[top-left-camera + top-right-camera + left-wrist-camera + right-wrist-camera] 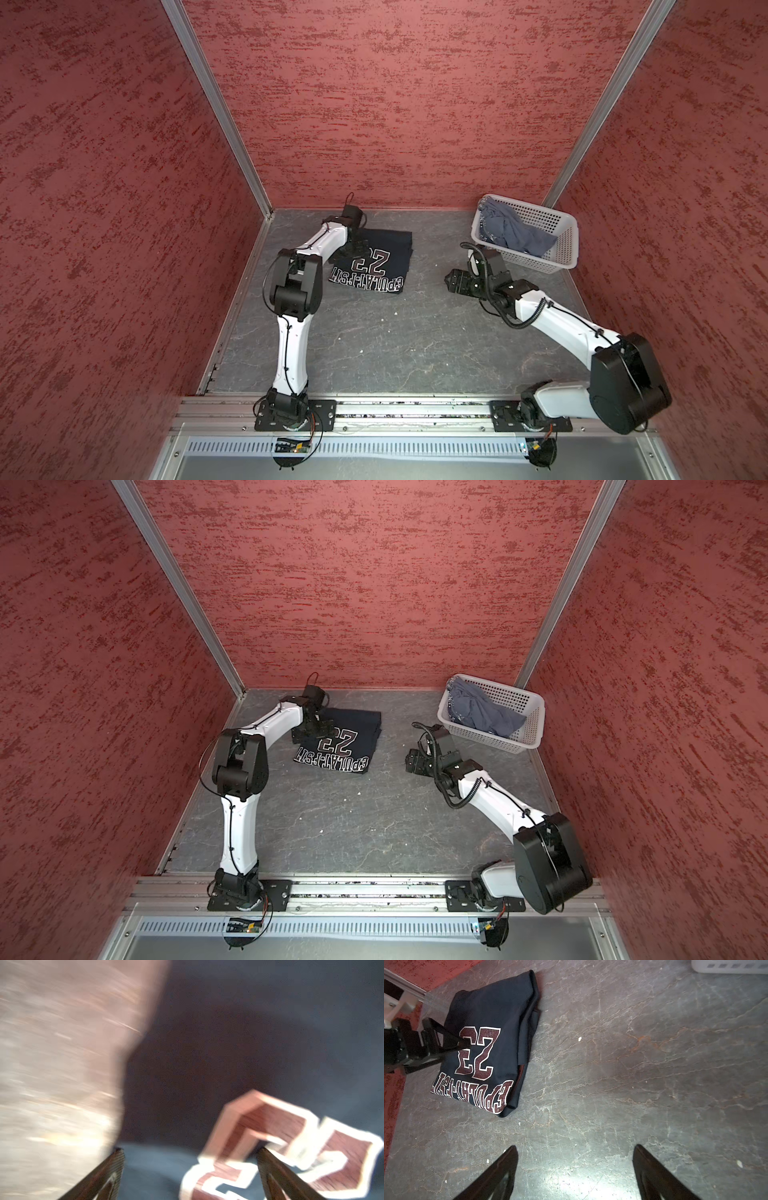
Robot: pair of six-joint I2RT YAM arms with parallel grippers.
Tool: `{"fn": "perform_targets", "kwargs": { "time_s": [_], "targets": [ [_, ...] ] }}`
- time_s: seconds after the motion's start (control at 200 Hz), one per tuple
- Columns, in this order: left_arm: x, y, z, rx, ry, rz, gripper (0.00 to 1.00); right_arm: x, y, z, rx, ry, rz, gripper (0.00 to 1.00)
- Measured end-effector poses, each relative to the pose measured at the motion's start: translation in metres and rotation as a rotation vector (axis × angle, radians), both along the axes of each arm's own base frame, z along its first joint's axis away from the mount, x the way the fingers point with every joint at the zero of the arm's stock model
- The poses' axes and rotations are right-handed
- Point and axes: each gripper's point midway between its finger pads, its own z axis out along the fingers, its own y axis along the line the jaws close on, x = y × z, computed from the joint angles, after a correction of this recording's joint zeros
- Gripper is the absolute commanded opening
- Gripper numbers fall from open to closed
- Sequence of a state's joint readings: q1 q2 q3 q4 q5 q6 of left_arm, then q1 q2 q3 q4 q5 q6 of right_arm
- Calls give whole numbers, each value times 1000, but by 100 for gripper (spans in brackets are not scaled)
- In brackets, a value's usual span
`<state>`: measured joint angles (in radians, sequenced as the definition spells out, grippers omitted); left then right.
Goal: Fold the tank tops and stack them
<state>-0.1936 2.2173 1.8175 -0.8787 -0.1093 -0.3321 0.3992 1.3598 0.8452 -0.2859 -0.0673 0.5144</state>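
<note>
Navy top: a dark navy cloth tank top folded into a compact rectangle. The maroon, white-edged "23" faces up, with a line of block lettering beside it. Layered edges show along one side.
Navy top's place: flat on the grey, stone-patterned table, towards the far left.
Blue-grey top: a slate blue-grey cloth tank top, crumpled and unfolded, with one part draped over the rim.
Blue-grey top's place: inside the white perforated plastic basket at the far right, well apart from the navy top.
Left gripper: jaws spread wide over the navy top's left edge, gripping nothing. Its wrist view is blurred, so whether it touches the cloth cannot be told.
Right gripper: jaws wide and empty, over bare table between the two tops.
</note>
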Motion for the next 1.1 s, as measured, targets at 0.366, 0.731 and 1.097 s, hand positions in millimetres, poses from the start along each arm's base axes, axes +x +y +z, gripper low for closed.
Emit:
{"fn": "perform_targets", "kwargs": {
  "time_s": [0.366,0.731,1.097],
  "targets": [
    [-6,39,26,18,-39,62,99,-4,-8,17,-10,-38,-21,89],
    [-23,-151,68,-49,-153,-309,99,-11,-11,12,-11,-27,-30,91],
    [-14,-189,-15,19,7,-393,91,-19,-15,4,-15,-15,-36,91]
  ]
}}
